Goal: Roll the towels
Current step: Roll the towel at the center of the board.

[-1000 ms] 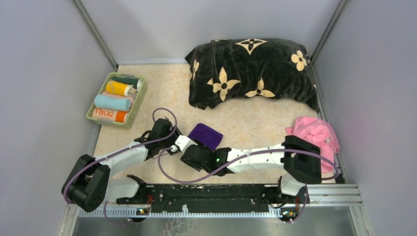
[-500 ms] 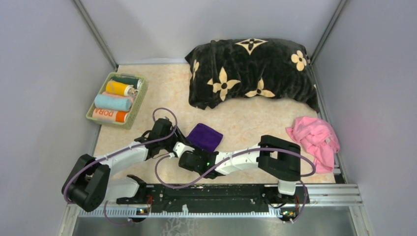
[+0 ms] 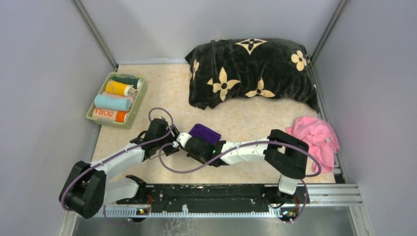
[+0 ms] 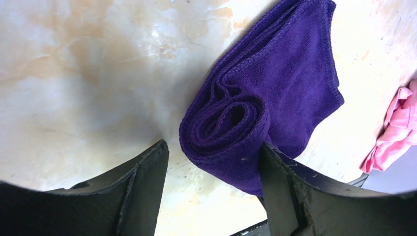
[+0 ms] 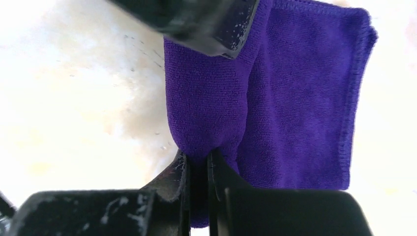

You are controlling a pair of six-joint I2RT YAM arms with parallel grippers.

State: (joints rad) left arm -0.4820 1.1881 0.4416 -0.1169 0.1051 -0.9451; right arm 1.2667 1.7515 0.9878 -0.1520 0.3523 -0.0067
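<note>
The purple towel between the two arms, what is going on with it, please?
Both arms are working on the purple towel, which lies partly rolled on the table. The right claw is shut, pinching the rolled part. The left claw stands open, with one finger on each side of the roll's end. A pink towel lies crumpled at the right, not yet rolled. Several rolled towels sit in the green basket.

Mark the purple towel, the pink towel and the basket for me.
purple towel (image 4: 223,128): left wrist view, on its rolled end.
pink towel (image 3: 317,137): top view, middle of the crumpled heap.
basket (image 3: 139,101): top view, on its right rim.
</note>
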